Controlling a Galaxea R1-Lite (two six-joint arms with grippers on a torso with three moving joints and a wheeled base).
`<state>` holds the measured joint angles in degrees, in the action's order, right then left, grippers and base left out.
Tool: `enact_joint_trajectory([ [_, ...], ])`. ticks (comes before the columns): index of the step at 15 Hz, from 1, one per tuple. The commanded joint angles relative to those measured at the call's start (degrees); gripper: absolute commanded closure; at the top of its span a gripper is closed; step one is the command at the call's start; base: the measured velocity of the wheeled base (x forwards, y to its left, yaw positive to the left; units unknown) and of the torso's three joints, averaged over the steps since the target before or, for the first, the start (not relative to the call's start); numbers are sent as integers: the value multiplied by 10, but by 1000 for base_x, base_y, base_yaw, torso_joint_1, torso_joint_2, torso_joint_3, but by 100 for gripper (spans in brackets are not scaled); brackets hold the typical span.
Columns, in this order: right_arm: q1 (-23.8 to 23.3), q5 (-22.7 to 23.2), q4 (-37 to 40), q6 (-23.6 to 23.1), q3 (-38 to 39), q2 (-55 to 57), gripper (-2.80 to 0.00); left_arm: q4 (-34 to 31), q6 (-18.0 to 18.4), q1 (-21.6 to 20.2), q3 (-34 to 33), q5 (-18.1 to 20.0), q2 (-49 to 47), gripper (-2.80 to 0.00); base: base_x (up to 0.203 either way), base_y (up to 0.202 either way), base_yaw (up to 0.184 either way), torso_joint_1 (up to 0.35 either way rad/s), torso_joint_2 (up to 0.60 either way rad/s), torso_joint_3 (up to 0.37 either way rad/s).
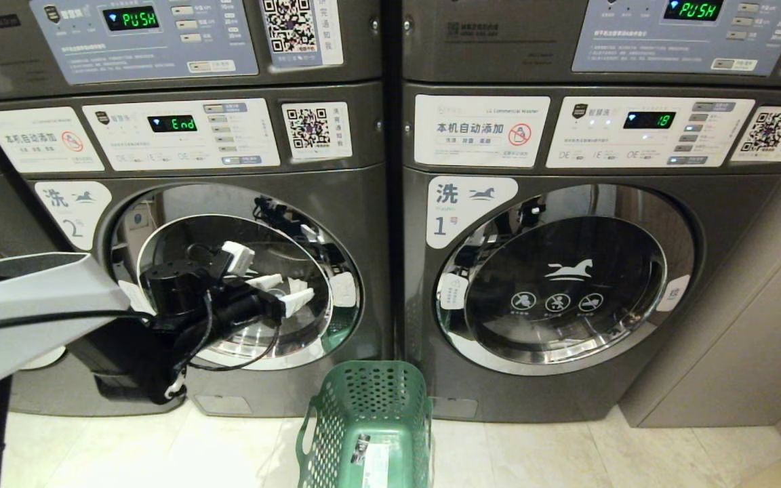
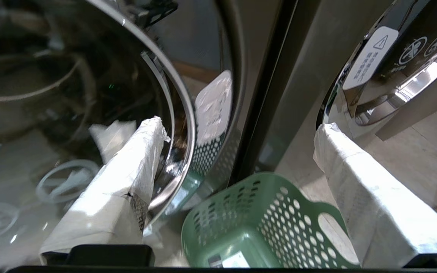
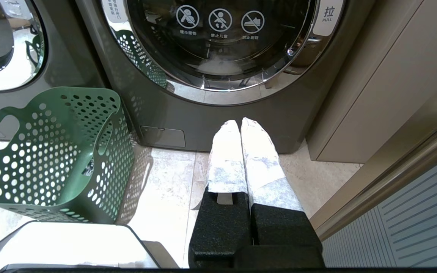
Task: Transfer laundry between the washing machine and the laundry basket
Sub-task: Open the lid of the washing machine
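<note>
A glossy white arm shell (image 1: 31,298) is leading into a black wrist (image 1: 173,288), black cables looping at five o'clock; the black pincer's fingers (image 2: 127,178) are wearing white tape.

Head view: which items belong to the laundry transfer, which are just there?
Job:
washing machine 2, door shut
green laundry basket, on the floor
left gripper, open at machine 2's door

Just there:
washing machine 1
upper machines
right gripper, shut, parked

left claw (image 1: 281,290): spread wide (nothing held) | right claw (image 3: 241,127): closed, pointing forward
</note>
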<state>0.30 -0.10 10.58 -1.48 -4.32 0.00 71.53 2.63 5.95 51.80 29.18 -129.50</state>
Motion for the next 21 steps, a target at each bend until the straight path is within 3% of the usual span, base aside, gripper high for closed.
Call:
enact_joint_trajectory([
  [1, 0, 0, 1, 0, 0, 1, 0, 10, 0, 21, 56, -15, -60, -280, 0, 0, 0, 0, 0, 0],
  [3, 0, 0, 1, 0, 0, 1, 0, 11, 0, 32, 99, -50, -89, -280, 0, 0, 0, 0, 0, 0],
  [5, 0, 0, 1, 0, 0, 1, 0, 11, 1, 39, 100, -70, -97, -280, 0, 0, 0, 0, 0, 0],
  [9, 0, 0, 1, 1, 0, 1, 0, 12, 0, 39, 103, -69, -115, -280, 0, 0, 0, 0, 0, 0],
  [21, 0, 0, 1, 1, 0, 1, 0, 4, -7, 53, 230, -66, -204, -280, 0, 0, 0, 0, 0, 0],
])
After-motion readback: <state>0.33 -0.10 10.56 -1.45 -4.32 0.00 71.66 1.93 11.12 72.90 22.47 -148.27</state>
